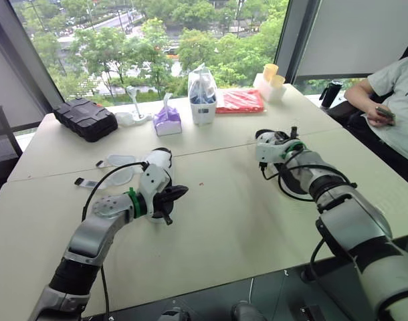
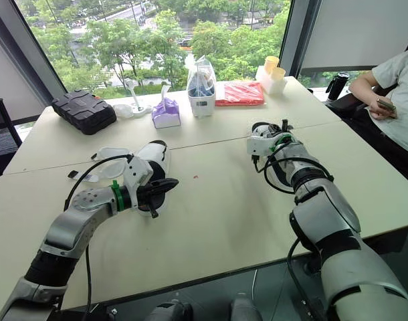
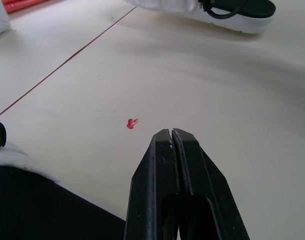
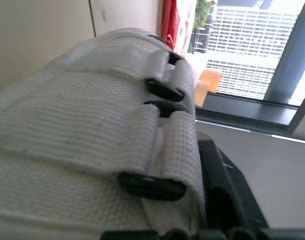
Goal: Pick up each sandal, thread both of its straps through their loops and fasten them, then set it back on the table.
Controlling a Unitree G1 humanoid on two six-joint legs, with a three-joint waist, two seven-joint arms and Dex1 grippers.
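White webbing is what stands out: on the sandal [image 3: 245, 22] at the right gripper [image 1: 267, 142], two woven straps [image 4: 92, 115] fold back through their black loops [image 4: 165, 90] and lie flat. I'd judge that one fastened, with nothing more to do than be left on the bench [image 1: 224, 227], where it sits on the robot's right side. Whether the right gripper is clamped on it or merely up against it I cannot tell; the view is too close in. The other sandal [image 1: 160, 159], white with a black footbed, lies on the robot's left side of the bench, its long axis running roughly away from the robot. It looks to be the one left to do, as its straps lie open, spread out to the left. The left gripper [image 3: 172, 134] is by far the nearer to it, hanging low over its near end with its two black fingers pressed together and nothing between them. The catch is direction. Those fingers point out across the bare bench toward a small red speck [image 3: 131, 123] and the far sandal, while the sandal it wants lies back under its wrist, to the robot's left of the fingertips. So the coming move calls for spreading the fingers and swinging back across the sandal's width rather than along its length.
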